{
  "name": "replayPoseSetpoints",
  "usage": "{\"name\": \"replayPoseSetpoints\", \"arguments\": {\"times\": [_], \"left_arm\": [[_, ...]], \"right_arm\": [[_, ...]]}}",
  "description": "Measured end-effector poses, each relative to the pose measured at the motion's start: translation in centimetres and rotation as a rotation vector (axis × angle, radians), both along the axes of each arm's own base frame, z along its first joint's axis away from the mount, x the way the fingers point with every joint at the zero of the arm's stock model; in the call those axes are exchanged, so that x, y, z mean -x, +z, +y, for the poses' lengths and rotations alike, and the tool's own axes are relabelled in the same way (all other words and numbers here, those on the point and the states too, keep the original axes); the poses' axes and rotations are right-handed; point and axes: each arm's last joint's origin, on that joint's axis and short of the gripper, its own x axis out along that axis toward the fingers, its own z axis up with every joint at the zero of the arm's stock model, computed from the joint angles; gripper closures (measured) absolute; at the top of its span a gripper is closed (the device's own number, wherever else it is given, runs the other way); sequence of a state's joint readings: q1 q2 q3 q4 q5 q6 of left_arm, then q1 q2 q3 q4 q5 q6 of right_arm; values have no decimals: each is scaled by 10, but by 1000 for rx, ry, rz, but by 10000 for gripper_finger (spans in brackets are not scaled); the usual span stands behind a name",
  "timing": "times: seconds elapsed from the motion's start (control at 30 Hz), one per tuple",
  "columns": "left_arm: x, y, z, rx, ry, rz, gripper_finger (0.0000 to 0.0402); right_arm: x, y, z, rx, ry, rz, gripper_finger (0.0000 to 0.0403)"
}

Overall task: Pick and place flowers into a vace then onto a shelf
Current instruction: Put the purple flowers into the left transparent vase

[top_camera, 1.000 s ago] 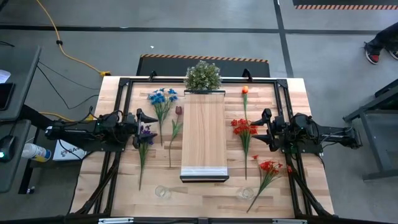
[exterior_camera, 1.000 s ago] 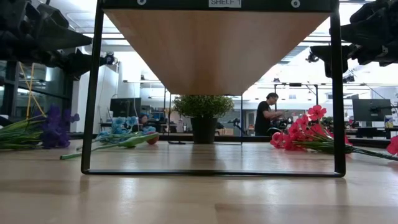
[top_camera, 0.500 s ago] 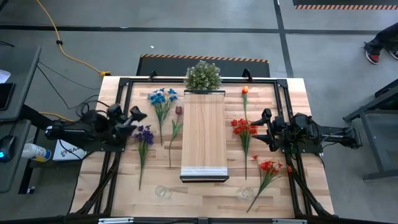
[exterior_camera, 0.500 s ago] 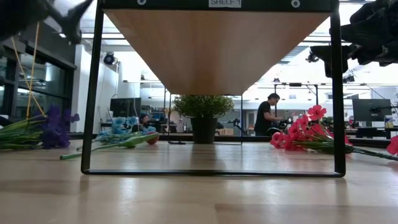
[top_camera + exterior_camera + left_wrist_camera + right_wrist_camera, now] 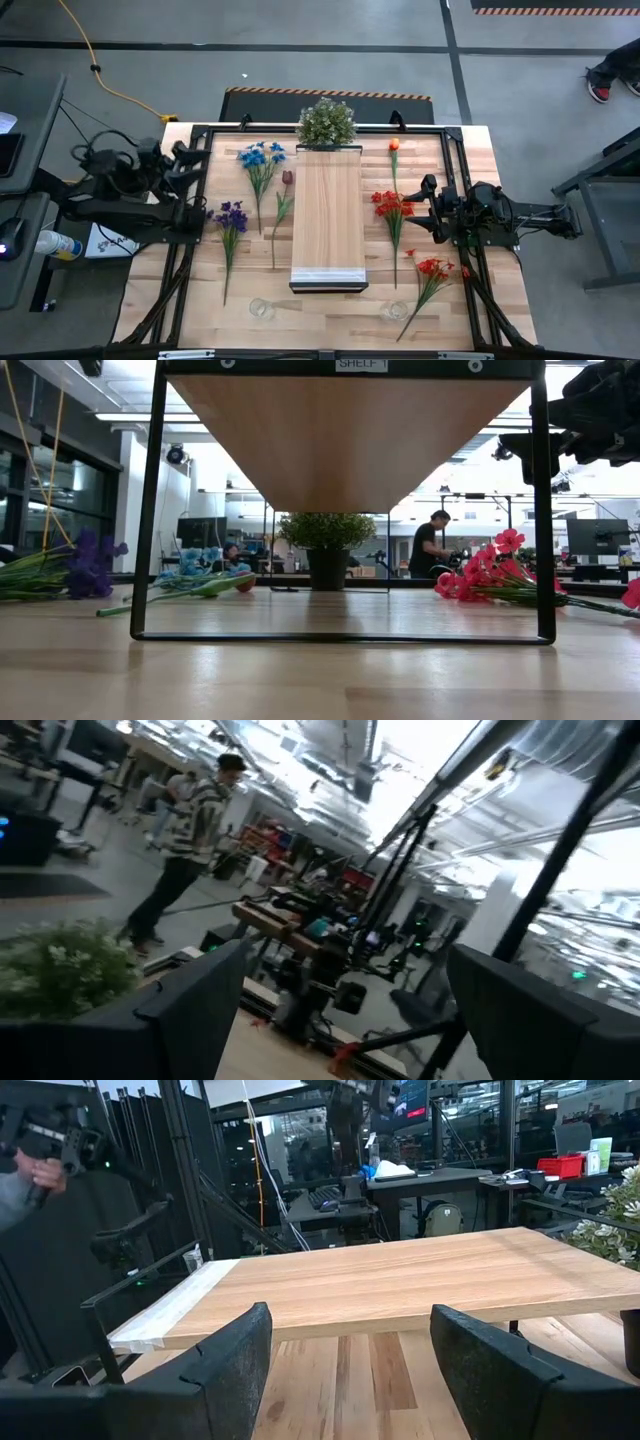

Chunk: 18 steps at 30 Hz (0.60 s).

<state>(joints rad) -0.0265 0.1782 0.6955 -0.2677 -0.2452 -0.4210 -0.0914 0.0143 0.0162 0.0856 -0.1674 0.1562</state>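
Observation:
The flowers lie flat on the table on both sides of the shelf (image 5: 328,215): blue (image 5: 262,158), dark red (image 5: 287,178) and purple (image 5: 232,215) on its left, orange (image 5: 394,145) and two bright red ones (image 5: 390,205) (image 5: 432,268) on its right. Two clear glass vases (image 5: 261,309) (image 5: 394,311) stand near the table's near edge. My left gripper (image 5: 195,160) is open, raised at the table's left edge and pointing up into the room (image 5: 340,1020). My right gripper (image 5: 425,205) is open and hovers right of the red flowers, facing the shelf (image 5: 380,1285).
A bushy green potted plant (image 5: 326,122) stands at the shelf's far end. The shelf's black metal frame (image 5: 148,510) stands on the tabletop. The low view shows purple (image 5: 90,565), blue (image 5: 195,560) and red (image 5: 490,575) blooms. People show in the room beyond (image 5: 185,850).
My left gripper has risen and pulled back from above the purple flower toward the table's left and far edges, tipping upward, and has passed out of the low view. The right arm and the flowers have stayed still.

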Motion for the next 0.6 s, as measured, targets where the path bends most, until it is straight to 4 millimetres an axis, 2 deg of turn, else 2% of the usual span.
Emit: {"name": "replayPoseSetpoints", "arguments": {"times": [0.3, 0.43, 0.6], "left_arm": [[-5, 45, 2, 9, 60, 163, 23], [-12, 56, 1, 6, 62, 205, 23], [-21, 58, 1, 15, 71, 288, 23]], "right_arm": [[0, 0, 0, 0, 0, 0, 141], [0, 0, 0, 0, -1, 0, 141], [0, 0, -1, 95, -38, -6, 141]]}}
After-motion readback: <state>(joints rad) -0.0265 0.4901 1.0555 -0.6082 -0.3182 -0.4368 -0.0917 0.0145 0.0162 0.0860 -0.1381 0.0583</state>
